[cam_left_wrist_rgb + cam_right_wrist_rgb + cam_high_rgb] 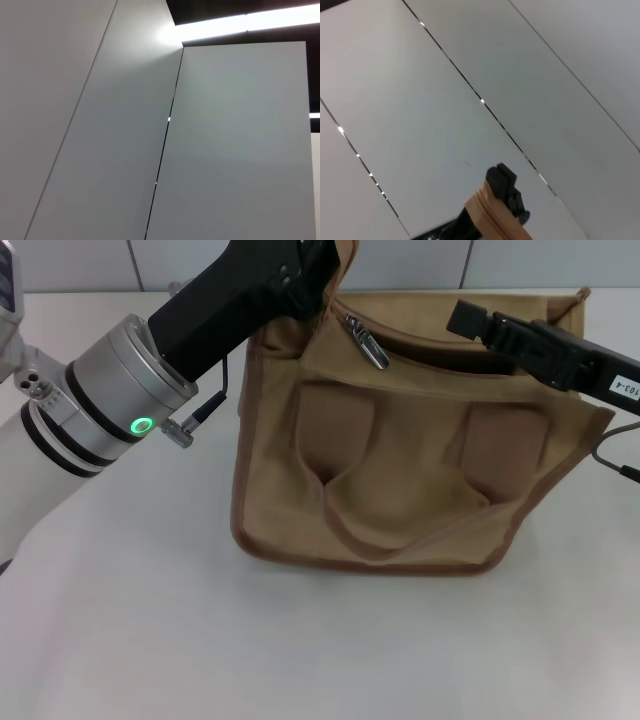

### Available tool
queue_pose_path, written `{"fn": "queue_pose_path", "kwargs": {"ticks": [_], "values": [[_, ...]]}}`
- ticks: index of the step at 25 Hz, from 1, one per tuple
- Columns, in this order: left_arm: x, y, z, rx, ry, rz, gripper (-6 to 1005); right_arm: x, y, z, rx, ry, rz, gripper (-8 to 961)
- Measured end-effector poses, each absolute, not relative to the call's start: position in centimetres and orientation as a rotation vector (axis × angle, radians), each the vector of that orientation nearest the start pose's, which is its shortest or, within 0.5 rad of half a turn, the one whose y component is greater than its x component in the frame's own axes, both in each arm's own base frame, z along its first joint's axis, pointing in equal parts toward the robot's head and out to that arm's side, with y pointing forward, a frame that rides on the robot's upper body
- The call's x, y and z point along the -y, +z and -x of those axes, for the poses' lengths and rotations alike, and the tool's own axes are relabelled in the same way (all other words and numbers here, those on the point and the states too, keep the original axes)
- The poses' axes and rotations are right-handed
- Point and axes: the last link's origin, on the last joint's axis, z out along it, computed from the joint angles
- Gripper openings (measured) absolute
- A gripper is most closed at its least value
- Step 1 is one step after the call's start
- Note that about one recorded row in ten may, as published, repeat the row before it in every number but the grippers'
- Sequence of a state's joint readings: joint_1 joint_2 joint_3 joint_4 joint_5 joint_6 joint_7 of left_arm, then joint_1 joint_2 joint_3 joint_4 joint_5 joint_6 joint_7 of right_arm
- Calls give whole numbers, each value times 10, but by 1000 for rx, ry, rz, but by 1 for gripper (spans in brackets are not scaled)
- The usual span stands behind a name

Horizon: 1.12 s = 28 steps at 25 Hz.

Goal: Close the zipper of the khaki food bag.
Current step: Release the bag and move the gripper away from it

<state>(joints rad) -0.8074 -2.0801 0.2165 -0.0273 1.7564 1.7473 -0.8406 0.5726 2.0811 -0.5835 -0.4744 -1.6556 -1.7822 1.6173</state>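
Observation:
The khaki food bag (400,470) stands on the white table (150,620), its front pocket and tan handle loops (350,515) facing me. The zipper gapes as a dark slot (440,350) along the top, with the silver slider and pull tab (368,343) at its left end. My left gripper (318,270) is at the bag's upper left corner, shut on raised khaki fabric. My right gripper (470,318) hovers over the right part of the opening, to the right of the slider. The right wrist view shows a black gripper tip (502,182) with a tan strip (492,212) across it.
Grey wall panels (225,150) fill both wrist views. The table edge meets the wall just behind the bag. A black cable (610,460) hangs by the bag's right side.

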Motion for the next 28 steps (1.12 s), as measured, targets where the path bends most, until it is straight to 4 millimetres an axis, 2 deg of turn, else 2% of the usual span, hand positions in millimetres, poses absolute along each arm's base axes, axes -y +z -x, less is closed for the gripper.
{"fn": "queue_pose_path", "kwargs": {"ticks": [4, 9, 14, 17, 28], "values": [[-345, -26, 149, 317, -1727, 2233, 60, -329, 17, -213, -945, 1495, 2528, 31], [-346, -25, 145, 341, -1767, 2194, 60, -326, 8, -207, -865, 1411, 2648, 59], [-346, -26, 144, 346, -1767, 2193, 60, -326, 7, -206, -817, 1394, 2659, 261], [-346, -26, 144, 346, -1764, 2194, 60, -326, 6, -204, -811, 1390, 2668, 425], [-347, -28, 143, 352, -1755, 2204, 60, -343, 10, -193, -794, 1330, 2673, 416]]}}
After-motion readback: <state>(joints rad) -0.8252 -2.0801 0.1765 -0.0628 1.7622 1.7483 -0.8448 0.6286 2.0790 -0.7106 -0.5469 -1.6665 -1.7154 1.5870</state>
